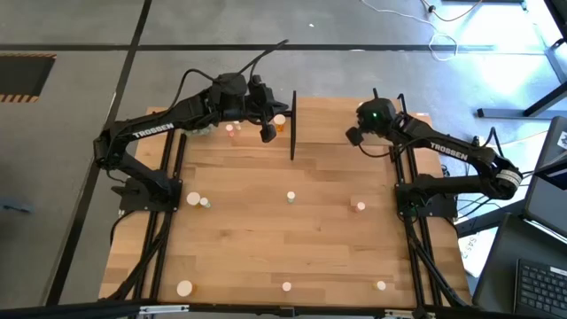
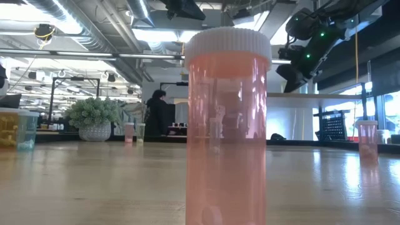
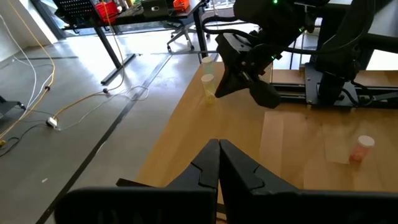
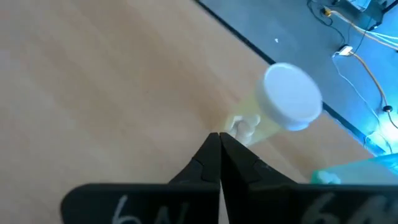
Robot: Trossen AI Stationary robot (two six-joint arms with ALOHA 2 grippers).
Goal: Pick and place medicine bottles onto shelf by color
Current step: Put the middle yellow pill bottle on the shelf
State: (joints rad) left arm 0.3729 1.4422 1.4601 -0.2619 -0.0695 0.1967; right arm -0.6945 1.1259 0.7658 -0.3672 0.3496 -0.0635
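Both grippers pinched together, empty, hovering along the table's 12 o'clock edge.

Left gripper (image 1: 267, 133) beside an orange bottle (image 1: 280, 121) at the shelf (image 1: 293, 124); right gripper (image 1: 353, 136) at 1 o'clock. Bottles (image 1: 290, 197) scattered mid-table and toward 6 o'clock, open wood between. Shelf edge-on, board hard to make out.

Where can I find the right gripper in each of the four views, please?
High view: right gripper, upper middle, right of centre.
Low view: upper right, coming from above.
Left wrist view: top centre.
Right wrist view: bottom centre, shut.
Shared landmark: the green light on its wrist, except in its own view.
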